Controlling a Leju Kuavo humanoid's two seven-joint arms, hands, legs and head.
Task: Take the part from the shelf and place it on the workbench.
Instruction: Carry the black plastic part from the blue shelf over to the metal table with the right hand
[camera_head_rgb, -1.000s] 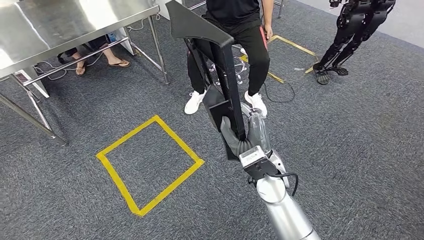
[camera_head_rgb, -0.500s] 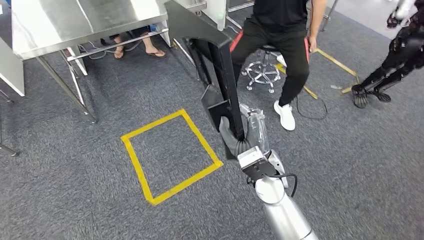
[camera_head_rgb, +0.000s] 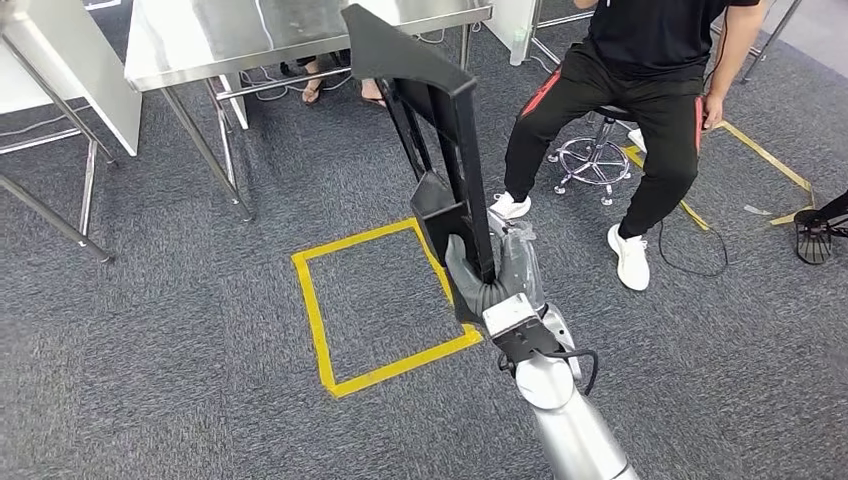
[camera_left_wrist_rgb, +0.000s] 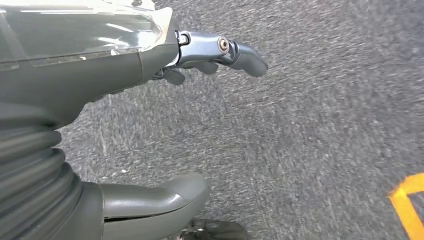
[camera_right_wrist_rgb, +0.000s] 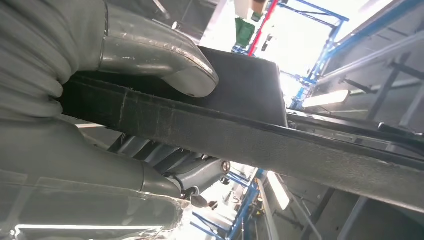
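Above the grey carpet, the right robot hand gripped the lower end of a long black part, holding it upright so that its angled top reached toward the steel bench at the far side of the floor. In the right wrist view the thick thumb pressed on one face of the part while the darker fingers wrapped the opposite face, so the grasp was firm. A yellow taped square lay on the carpet just beside and below the hand. A person in black clothes and white shoes sat on a stool near the bench. The left robot hand hung over bare carpet with nothing in it, its thumb and fingers apart.
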